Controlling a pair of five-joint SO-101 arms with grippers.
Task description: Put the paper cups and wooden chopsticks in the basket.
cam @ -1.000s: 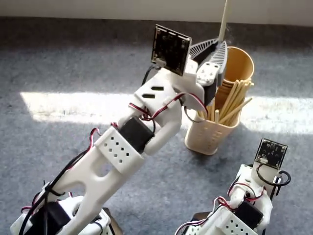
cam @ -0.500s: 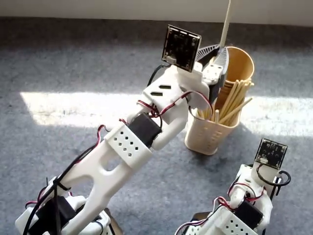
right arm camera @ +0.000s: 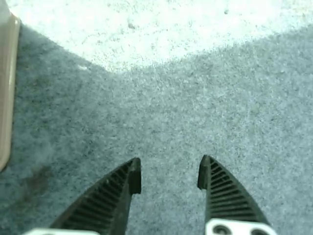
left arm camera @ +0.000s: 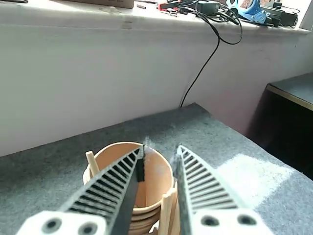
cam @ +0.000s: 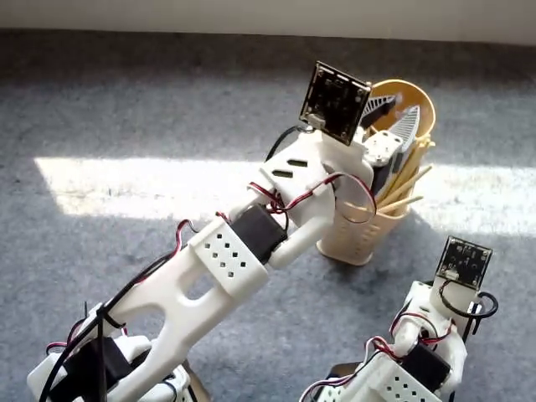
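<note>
We're watching the left claw (left arm camera: 160,148) hanging parted over the paper cups (left arm camera: 155,182), with chopsticks (cam: 400,199) crowding the basket (cam: 360,239) beside them. The right claw (right arm camera: 169,170), parted too, is getting passing room over the tabletop (right arm camera: 205,88), with the basket wall standing just beside.

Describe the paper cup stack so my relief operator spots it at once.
Follow the long white arm across the grey carpet to the cream basket at its far end. The paper cups stand stacked inside it, beneath the open left gripper. They form a wide tan tube with an open mouth, unlike the thin pale wooden chopsticks leaning beside them.
</note>
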